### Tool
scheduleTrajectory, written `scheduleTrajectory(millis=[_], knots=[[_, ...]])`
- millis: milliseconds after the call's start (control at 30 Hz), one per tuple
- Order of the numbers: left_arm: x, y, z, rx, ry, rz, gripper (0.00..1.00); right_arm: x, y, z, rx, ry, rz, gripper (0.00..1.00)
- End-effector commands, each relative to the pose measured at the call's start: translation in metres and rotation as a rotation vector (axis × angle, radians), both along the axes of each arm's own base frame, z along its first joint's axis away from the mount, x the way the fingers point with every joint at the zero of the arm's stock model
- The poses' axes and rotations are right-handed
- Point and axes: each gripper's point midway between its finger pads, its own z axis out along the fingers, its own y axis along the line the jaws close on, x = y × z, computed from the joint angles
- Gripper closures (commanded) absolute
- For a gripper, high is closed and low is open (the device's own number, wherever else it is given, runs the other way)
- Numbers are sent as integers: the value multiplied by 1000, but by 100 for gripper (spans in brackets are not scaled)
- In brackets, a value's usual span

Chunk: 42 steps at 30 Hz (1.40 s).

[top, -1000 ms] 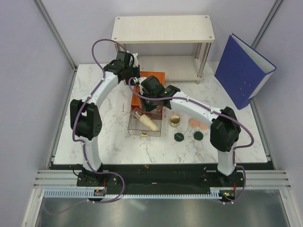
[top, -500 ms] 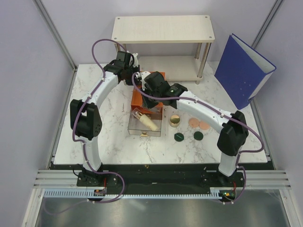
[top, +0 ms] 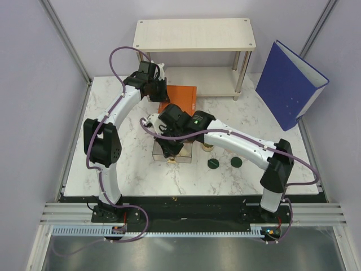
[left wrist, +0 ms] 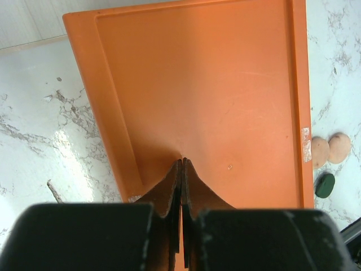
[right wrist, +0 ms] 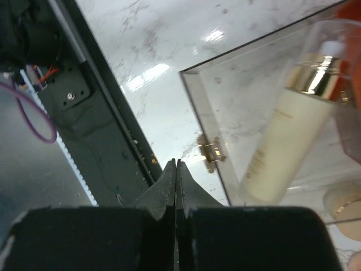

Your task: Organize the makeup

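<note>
Right wrist: cream gold-capped tube (right wrist: 282,141) in clear drawer (right wrist: 248,84); right pincer (right wrist: 176,164) and left pincer (left wrist: 181,162) closed.

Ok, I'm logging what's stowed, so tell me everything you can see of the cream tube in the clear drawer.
The cream tube looks like smooth plastic, with faint lettering down its body, a shiny gold collar and a pale tip at its far end. It lies slanted on its side on the floor of the clear drawer. Nothing grips it: the right gripper is shut, outside the drawer by its gold knob. In the top view the right arm hides part of it.
</note>
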Motion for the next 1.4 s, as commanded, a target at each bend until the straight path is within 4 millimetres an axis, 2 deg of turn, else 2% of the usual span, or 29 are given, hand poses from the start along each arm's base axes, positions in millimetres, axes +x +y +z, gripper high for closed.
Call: scheduleTrajectory(millis=[0, 167, 267, 367, 533, 633, 900, 1033, 1167, 1367], knots=[[-42, 41, -94, 224, 273, 5, 98, -41, 4, -19, -84, 85, 162, 100], [-44, 42, -98, 232, 283, 2, 98, -51, 2, -46, -169, 95, 176, 100], [-44, 42, -99, 235, 283, 0, 98, -37, -7, -66, -249, 9, 112, 100], [-44, 43, -100, 235, 284, 0, 98, -17, -13, -73, -278, -89, 24, 100], [-46, 42, -101, 233, 292, 0, 98, 20, -26, -71, -320, -264, -146, 100], [-46, 43, -101, 237, 289, 3, 98, 34, -31, -71, -322, -334, -216, 100], [-44, 45, -99, 246, 279, 2, 98, 81, -45, -55, -332, -587, -416, 100], [-44, 45, -97, 248, 273, -5, 98, 103, -41, -49, -315, -643, -465, 100], [-44, 45, -97, 249, 273, -9, 98, 128, -37, -52, -339, -672, -506, 100], [-45, 46, -97, 254, 276, -11, 98, 158, -47, -48, -369, -706, -570, 100]])
